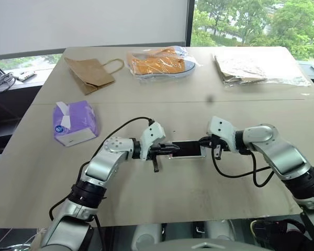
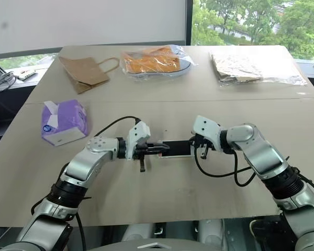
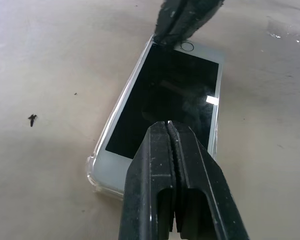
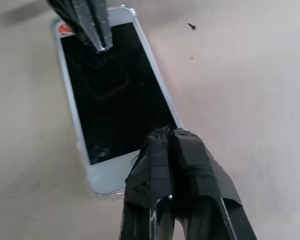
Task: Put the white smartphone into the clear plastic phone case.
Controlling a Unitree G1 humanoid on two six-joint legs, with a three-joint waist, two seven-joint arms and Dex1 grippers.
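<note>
Both grippers are clenched with nothing held, closed tips pressing down on the white smartphone [image 3: 165, 100], which lies flat on the table [image 1: 162, 94] inside the clear plastic phone case [image 3: 94, 167]. Its long axis runs straight between them: left gripper [image 1: 170, 150] on one end, right gripper [image 1: 203, 141] on the other, equally near. Looks like the phone mostly needs seating, so the push goes straight down.
</note>
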